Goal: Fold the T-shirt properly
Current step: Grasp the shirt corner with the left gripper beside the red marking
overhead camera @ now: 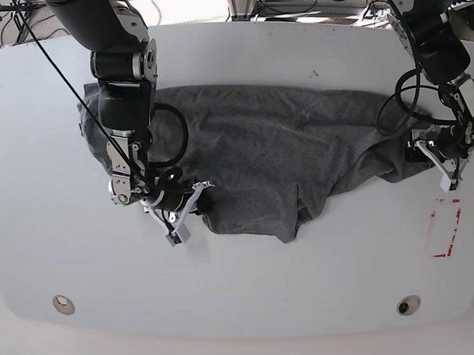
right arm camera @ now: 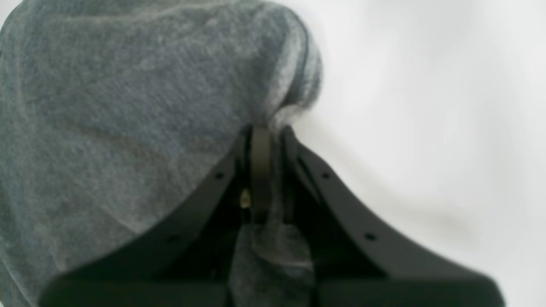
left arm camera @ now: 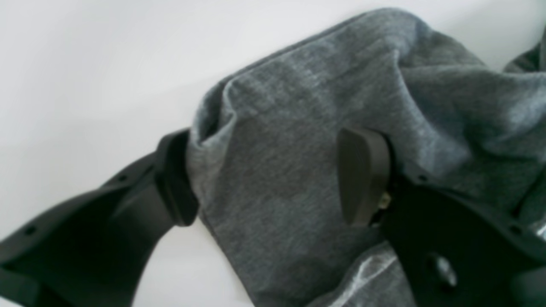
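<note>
The right gripper [right arm camera: 266,136] has its jaws pressed together on a fold of the T-shirt [right arm camera: 128,111]; grey cloth is pinched between the pads and bunches down into the throat of the gripper behind them. From across the table, that gripper [overhead camera: 192,197] sits at the near edge of the shirt, at the corner where the fabric has been drawn forward.

The left gripper [left arm camera: 273,179] stands spread wide, a flap of the T-shirt [left arm camera: 324,94] lying loosely between its two fingers. One pad [left arm camera: 362,175] rests against or just over the cloth, the other finger [left arm camera: 175,179] is at the flap's edge; the close view is soft, so I cannot tell whether either truly presses on it. In the overall view this gripper [overhead camera: 439,162] is at the far end of the garment, where the cloth narrows into a bunched tail.

The T-shirt [overhead camera: 275,144] lies stretched across the white table [overhead camera: 249,279] between the two arms, rumpled rather than flat, with a tongue of fabric hanging toward the near side around the middle. A red-outlined rectangle [overhead camera: 445,228] is marked on the table just beside the left gripper, clear of the cloth.
</note>
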Tool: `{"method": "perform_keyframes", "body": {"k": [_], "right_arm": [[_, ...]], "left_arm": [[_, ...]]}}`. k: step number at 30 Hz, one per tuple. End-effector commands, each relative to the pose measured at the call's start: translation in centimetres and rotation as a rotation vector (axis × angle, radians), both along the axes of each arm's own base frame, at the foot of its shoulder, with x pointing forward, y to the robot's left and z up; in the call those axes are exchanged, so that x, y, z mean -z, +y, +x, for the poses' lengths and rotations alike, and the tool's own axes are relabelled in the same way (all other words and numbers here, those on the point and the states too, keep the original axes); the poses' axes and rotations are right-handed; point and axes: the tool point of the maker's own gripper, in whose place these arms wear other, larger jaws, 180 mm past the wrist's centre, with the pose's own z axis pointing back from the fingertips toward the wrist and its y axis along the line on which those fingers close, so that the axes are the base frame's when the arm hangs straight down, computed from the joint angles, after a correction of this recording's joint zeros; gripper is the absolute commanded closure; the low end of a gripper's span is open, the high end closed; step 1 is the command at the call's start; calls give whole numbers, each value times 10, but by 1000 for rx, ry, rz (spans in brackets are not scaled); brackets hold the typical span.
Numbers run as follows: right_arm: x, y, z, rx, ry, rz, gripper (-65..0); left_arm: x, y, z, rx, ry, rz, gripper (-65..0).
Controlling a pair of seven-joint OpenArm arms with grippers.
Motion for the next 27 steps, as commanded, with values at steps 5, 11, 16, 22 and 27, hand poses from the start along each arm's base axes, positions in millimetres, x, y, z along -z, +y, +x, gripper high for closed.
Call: {"method": "perform_keyframes", "body": {"k": [5,11,16,22,27], "right_arm": [[-25,0,19,0,-73,17,0],[-25,0,19,0,-73,17,0],[-25,0,19,0,-73,17,0],[-33,-2,20,1,-102,9,0],[-44,-7,14,-16,-122,-44,0]], "left_arm": [[4,0,-5,9,41,12,-258],[4,-1,-5,13,42,14,0],[5,-4,-5,25,46,17,0],[4,-4,-4,25,45,16,0],[-10,2,2,25,7,45,0]]}}
